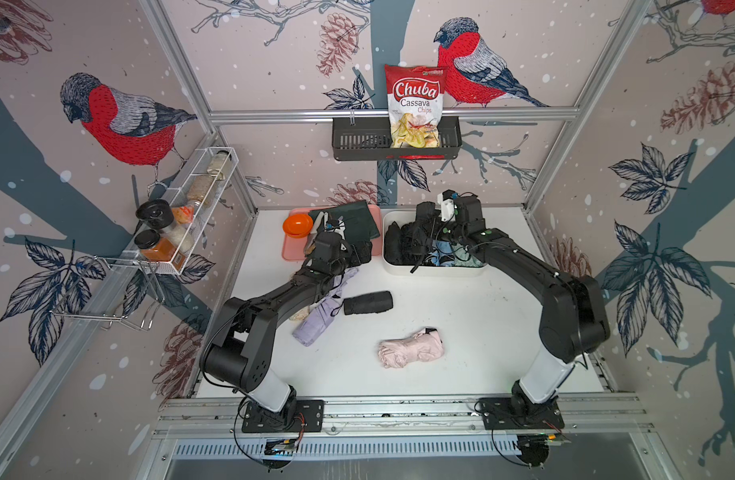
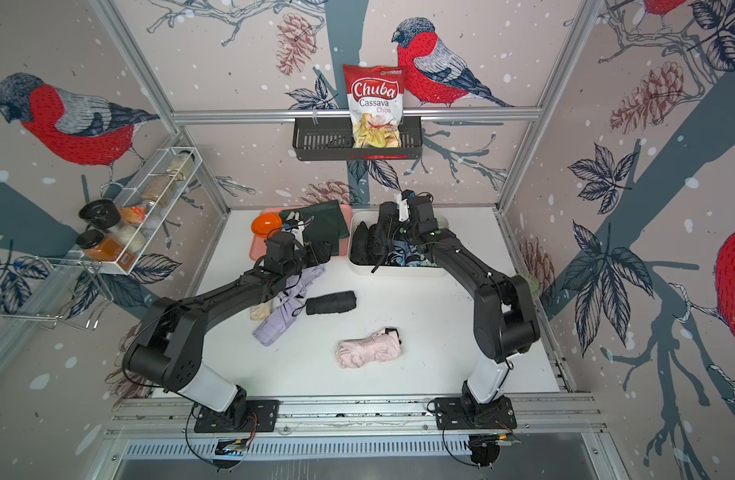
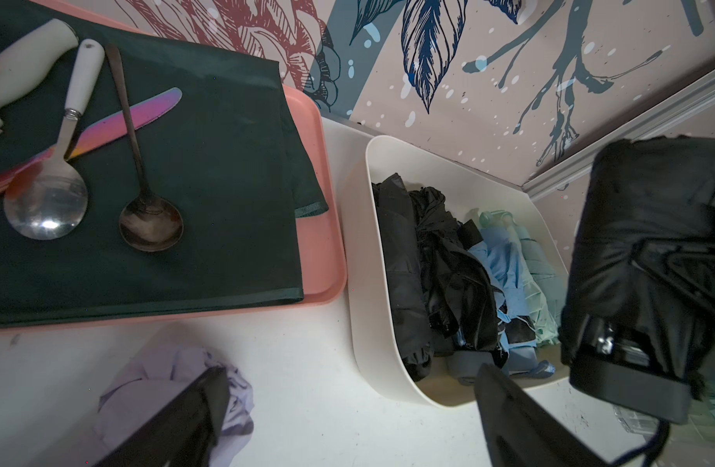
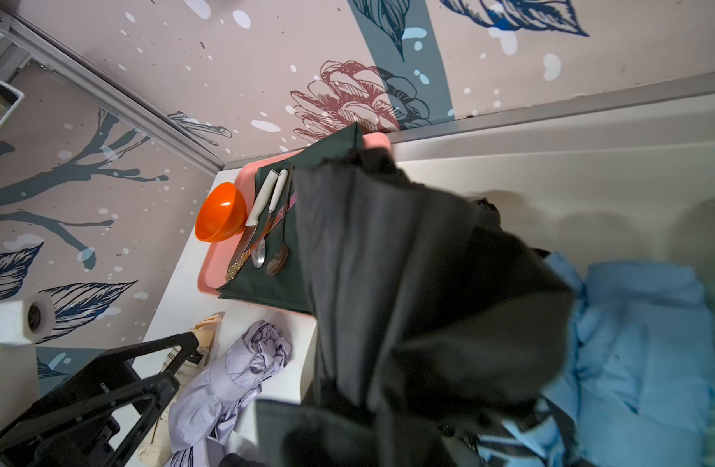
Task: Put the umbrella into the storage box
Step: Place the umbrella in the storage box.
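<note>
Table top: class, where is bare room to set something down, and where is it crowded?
Bare: between the storage box, the pink umbrella and the right arm; also the front strip before that umbrella. Crowded: the left, where lilac umbrella and rolled black umbrella lie.

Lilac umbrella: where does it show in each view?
Both top views: lilac umbrella on the table, partly under the left arm.
Left wrist: close behind one of the left fingers.
Right wrist: on the table, near the storage box.
Shared landmark: pink tray, in all four.
</note>
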{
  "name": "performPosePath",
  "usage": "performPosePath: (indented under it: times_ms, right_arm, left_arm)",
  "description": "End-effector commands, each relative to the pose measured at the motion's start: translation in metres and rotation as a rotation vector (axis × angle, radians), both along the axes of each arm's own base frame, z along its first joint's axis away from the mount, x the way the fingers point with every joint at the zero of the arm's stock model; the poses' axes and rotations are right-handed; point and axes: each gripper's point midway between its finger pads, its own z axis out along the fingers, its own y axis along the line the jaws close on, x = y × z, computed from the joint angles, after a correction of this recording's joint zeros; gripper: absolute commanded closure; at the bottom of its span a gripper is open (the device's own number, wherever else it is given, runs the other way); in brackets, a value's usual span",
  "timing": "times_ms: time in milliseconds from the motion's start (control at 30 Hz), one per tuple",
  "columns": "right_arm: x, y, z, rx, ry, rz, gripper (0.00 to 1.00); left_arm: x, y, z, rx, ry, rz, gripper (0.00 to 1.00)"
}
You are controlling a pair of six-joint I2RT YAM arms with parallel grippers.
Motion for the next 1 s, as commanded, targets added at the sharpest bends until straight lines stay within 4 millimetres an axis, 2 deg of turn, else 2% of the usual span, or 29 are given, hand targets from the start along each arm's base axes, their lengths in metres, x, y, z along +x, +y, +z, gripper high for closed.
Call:
performPosePath:
  times_ms: [0,133,300,533,667,967]
  right_arm:
    - [0.021,0.021,0.017,0.071,-0.086,0.062,0.89]
    - [0.034,0.035,0.005,0.099,-0.092,0.099,0.89]
    - [0.047,0.043,-0.011,0.112,-0.107,0.104,0.9]
    - [0.05,0.06,-0.028,0.102,-0.13,0.141,0.9]
    - [0.056,0.062,-0.027,0.106,-0.143,0.141,0.9]
    - [0.076,0.064,-0.008,0.112,-0.224,0.125,0.9]
  left_arm:
    - [0.006,-0.001,0.008,-0.024,-0.026,-0.001,0.02]
    - [0.008,-0.002,0.004,-0.027,-0.017,-0.003,0.02]
    - [0.01,-0.004,0.003,-0.032,-0.014,-0.004,0.02]
    - [0.011,-0.006,-0.002,-0.04,-0.001,-0.014,0.02]
    - [0.012,-0.009,-0.004,-0.053,0.008,-0.024,0.02]
    - [0.013,-0.016,-0.007,-0.083,0.015,-0.046,0.02]
